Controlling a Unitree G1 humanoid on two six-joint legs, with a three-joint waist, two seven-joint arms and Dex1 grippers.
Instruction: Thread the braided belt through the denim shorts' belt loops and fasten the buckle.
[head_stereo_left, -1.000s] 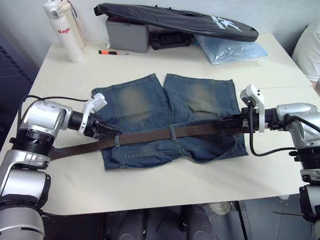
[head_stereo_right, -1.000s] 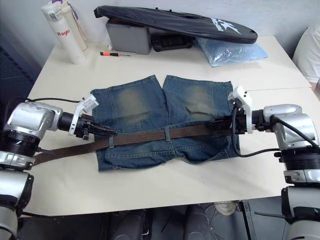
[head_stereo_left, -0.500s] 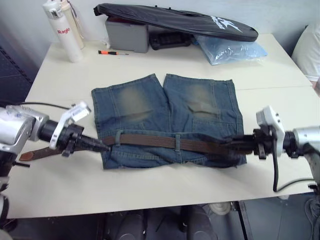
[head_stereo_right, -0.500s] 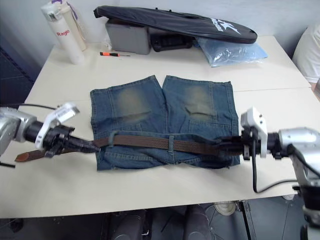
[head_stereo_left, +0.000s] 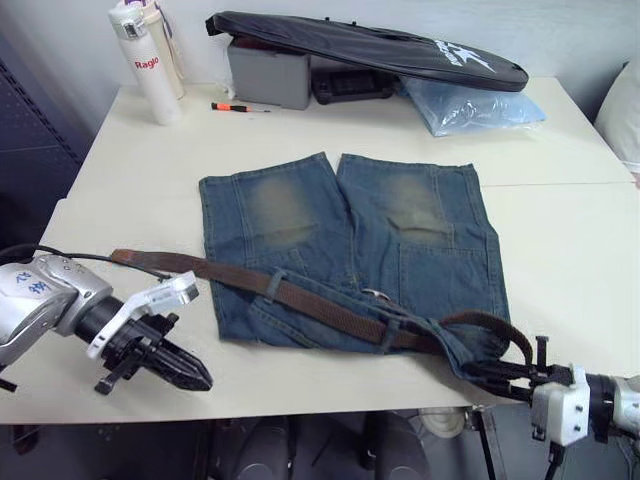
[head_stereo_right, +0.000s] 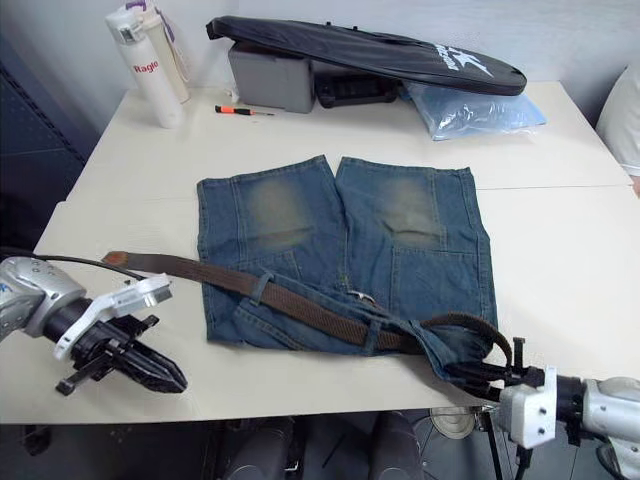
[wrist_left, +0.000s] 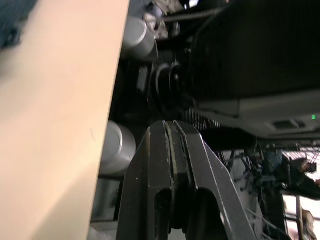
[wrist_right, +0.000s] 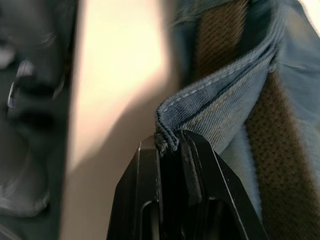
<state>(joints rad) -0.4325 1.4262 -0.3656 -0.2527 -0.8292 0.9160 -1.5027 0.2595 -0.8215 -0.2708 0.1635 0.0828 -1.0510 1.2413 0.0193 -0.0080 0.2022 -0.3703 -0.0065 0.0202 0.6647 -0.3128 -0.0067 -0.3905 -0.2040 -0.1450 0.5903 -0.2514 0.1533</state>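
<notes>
The denim shorts (head_stereo_left: 350, 250) are laid flat on the desk (head_stereo_left: 560, 260), waistband nearest the front edge. The braided belt (head_stereo_left: 300, 297) is run slantwise through the belt loops (head_stereo_left: 272, 285), its tan tip lying off the shorts on the left. A corner of waistband denim is clamped in the right tool (wrist_right: 170, 142) (at the desk's front edge). The left tool (head_stereo_left: 190, 375) is seen pressed together, empty, near the front edge.

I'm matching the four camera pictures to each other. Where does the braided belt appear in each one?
Left eye: braided belt runs diagonally across the denim shorts.
Right eye: same diagonal.
Left wrist: not in it.
Right wrist: brown weave beside a denim fold.
Shared landmark: the shorts.
</notes>
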